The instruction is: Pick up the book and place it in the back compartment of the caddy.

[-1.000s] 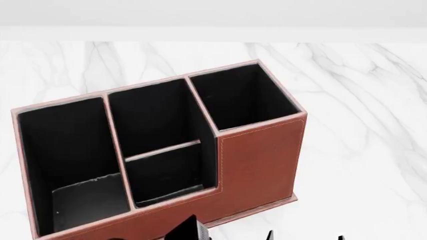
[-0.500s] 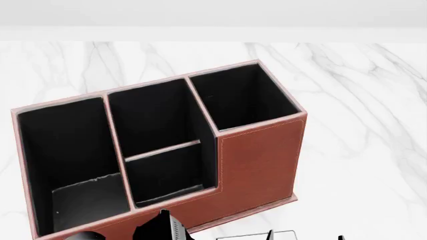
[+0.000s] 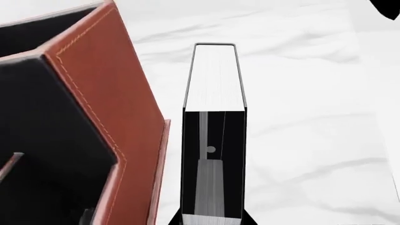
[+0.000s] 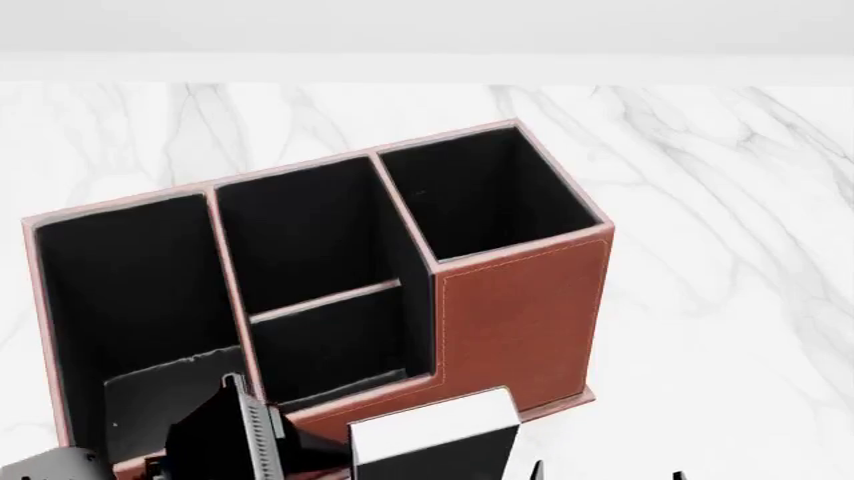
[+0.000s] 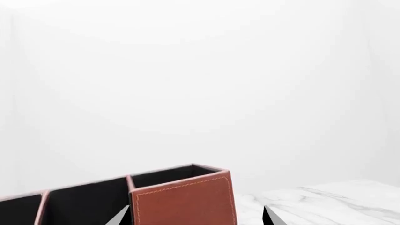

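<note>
1. The left gripper (image 3: 212,220) is clamping the book (image 3: 214,117) between its jaws; the white page edges are facing up in the head view, with the book lifted just in front of the caddy (image 4: 514,310), near the front edge of the marble tabletop (image 4: 721,250).
2. Right gripper: only dark tips are showing at the frame edge, so I can't tell its opening.
3. Target is the back compartment (image 4: 314,235), the black-lined cell beyond the low divider (image 4: 324,302). It's sitting empty.
4. Step in hand: carrying up and over the low front wall.
5. To do it well, I'd be clearing the stitched rim first, keeping the book upright and squared to the cell walls, then lowering straight down beyond the divider before releasing.
</note>
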